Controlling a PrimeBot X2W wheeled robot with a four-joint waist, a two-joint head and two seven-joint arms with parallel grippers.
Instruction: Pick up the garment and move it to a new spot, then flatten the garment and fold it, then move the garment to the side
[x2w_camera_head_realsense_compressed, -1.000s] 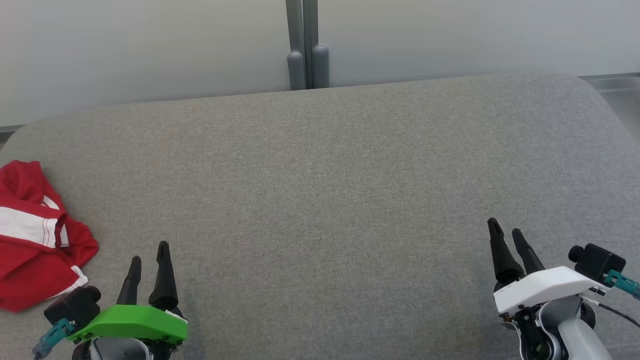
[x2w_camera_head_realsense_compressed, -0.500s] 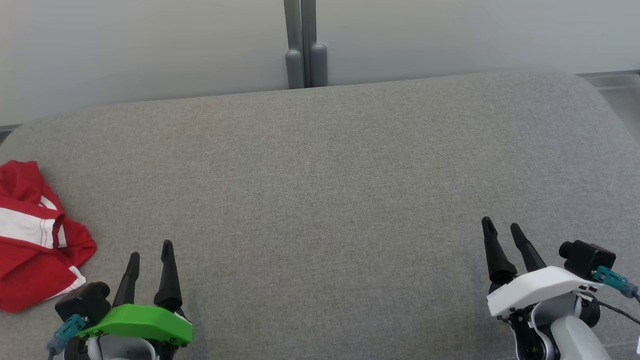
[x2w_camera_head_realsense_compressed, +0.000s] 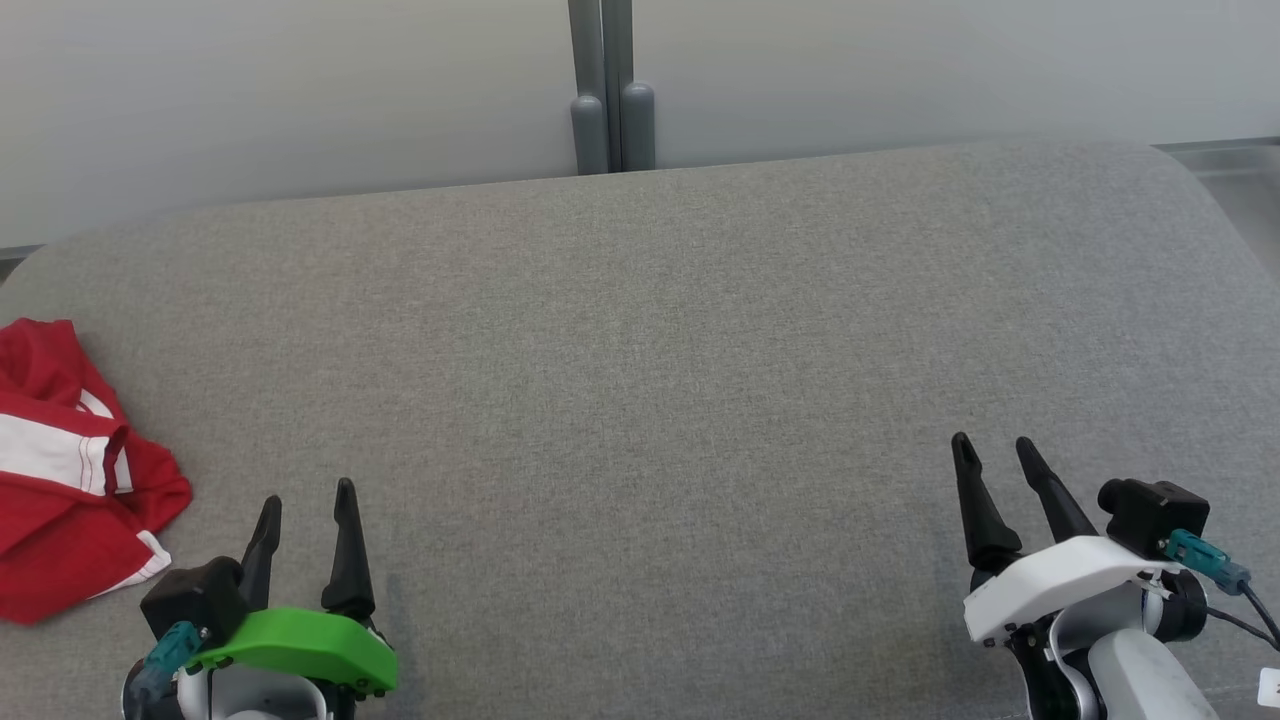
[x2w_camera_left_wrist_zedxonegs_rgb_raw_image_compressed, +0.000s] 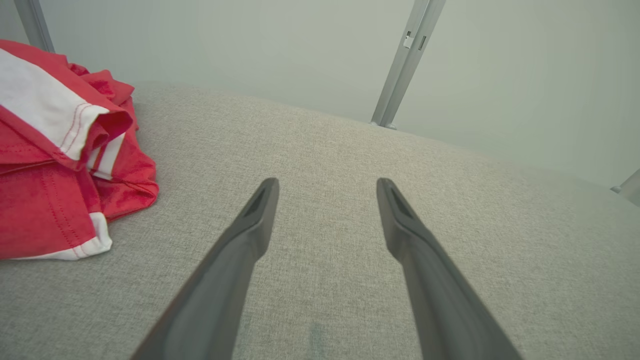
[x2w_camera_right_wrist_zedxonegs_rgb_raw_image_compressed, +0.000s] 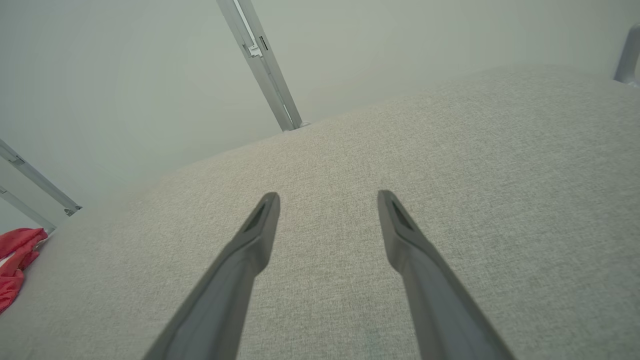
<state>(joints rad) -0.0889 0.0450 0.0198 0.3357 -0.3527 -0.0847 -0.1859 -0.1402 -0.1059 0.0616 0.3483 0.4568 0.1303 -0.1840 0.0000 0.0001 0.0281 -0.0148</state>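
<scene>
Red-and-white garment (x2w_camera_head_realsense_compressed: 70, 470) lies crumpled at left edge of grey cushion (x2w_camera_head_realsense_compressed: 640, 350) — likely soft, light, limp. Best pinch: raised fold by white band. Left gripper (x2w_camera_head_realsense_compressed: 307, 497), right gripper (x2w_camera_head_realsense_compressed: 993, 443) — jaws spread, empty.

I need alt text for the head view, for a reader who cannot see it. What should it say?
A crumpled red garment with white bands lies at the left edge of a wide grey padded surface. The left gripper at the lower left and the right gripper at the lower right both have open jaws holding nothing.
</scene>
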